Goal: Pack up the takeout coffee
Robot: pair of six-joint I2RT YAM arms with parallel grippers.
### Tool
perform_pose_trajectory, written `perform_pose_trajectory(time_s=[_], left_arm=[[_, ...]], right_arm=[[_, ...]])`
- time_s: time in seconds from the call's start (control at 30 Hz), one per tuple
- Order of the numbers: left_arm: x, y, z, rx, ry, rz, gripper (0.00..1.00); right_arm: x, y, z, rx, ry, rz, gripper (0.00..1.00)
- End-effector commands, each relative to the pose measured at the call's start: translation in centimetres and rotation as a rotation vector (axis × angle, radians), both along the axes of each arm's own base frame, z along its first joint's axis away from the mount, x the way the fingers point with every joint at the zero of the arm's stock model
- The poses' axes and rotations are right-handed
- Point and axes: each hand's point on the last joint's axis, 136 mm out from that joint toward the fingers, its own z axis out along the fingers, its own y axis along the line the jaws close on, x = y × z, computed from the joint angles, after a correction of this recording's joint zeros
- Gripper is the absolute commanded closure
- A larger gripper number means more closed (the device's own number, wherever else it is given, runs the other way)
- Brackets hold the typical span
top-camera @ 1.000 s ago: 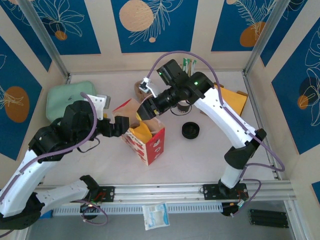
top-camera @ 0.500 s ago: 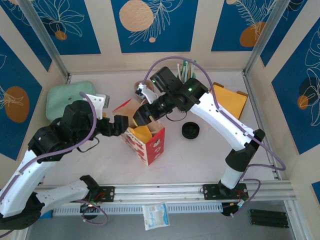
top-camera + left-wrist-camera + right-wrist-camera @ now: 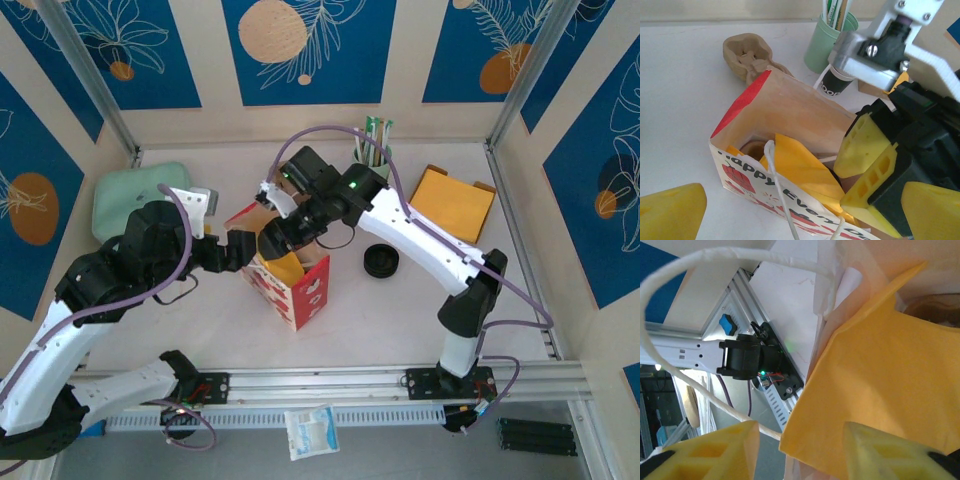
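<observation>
A red-and-white paper gift bag (image 3: 295, 280) is being shown standing open near the middle of a white table (image 3: 400, 310), with yellow paper (image 3: 800, 170) sticking up inside it. The right hand (image 3: 278, 233) is being held at the bag's mouth. Its yellow-padded fingers (image 3: 715, 452) are being closed, with the yellow paper and the bag's white cord handle (image 3: 715, 257) lying between them. The left hand (image 3: 243, 250) is being held just beside the bag's left side. Its fingers (image 3: 670, 210) are being kept wide apart, and the bag's printed wall is being seen between them in the left wrist view. The takeout coffee (image 3: 835, 85) is being seen standing on the table behind the bag, outside it, just beside a pale green cup of sticks (image 3: 832, 42) and partly hidden by the right arm. A brown moulded cup carrier (image 3: 747, 55) is lying behind the bag as well. A flat black lid (image 3: 381, 260) is lying to the bag's right, and a flat orange packet (image 3: 455, 200) is lying further right.
</observation>
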Motion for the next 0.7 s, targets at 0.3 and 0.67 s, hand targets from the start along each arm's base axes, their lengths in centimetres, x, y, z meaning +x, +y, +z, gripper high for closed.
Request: perform_pose_trajectory(time_s=[0.3, 0.67], left_arm=[[0.0, 0.3, 1.2, -0.011, -0.046, 0.007, 0.01], [0.0, 0.2, 1.3, -0.019, -0.046, 0.004, 0.0]], right_arm=[[0.9, -1.0, -1.0, -0.013, 0.023, -0.029, 1.0], [3.5, -4.1, -3.0, -0.157, -0.037, -0.189, 1.0]])
